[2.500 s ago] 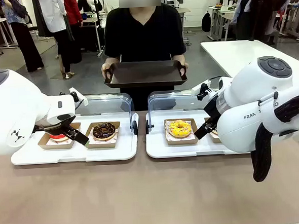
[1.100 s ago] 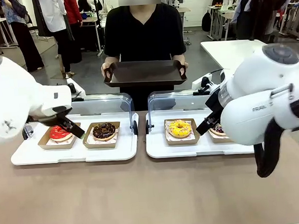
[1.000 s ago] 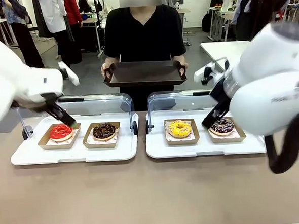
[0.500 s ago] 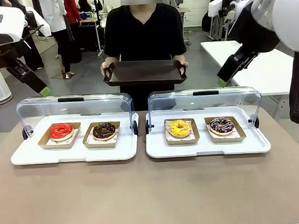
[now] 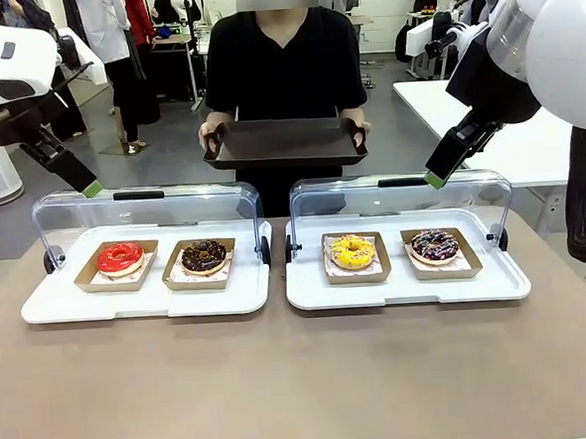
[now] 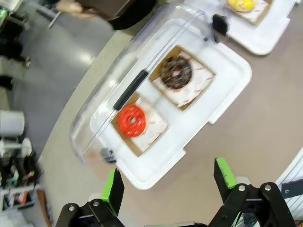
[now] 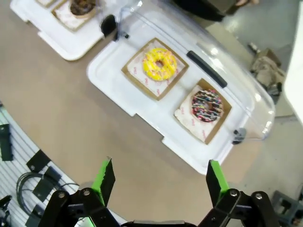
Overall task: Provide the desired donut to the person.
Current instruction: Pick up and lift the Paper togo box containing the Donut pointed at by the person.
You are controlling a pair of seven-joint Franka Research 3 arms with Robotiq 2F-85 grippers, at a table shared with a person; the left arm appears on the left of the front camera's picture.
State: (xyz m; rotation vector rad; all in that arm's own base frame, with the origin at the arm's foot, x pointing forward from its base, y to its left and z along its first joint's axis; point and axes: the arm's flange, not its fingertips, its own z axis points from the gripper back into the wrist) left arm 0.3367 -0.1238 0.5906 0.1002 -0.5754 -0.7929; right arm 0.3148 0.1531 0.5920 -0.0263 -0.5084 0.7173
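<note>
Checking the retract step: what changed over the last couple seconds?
Both arms rose off the donut trays: left pincer and right pincer now hang open, empty, high over the table. Nothing taken. Unchanged: four donuts in place, person holding the brown tray.

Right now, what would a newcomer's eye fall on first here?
Four bright donuts on the table: a red donut and a chocolate donut in the left case, a yellow donut and a sprinkled donut in the right case, clear lids open. Behind them the person holds out an empty dark tray. The left gripper and right gripper hang open, high at either side.
</note>
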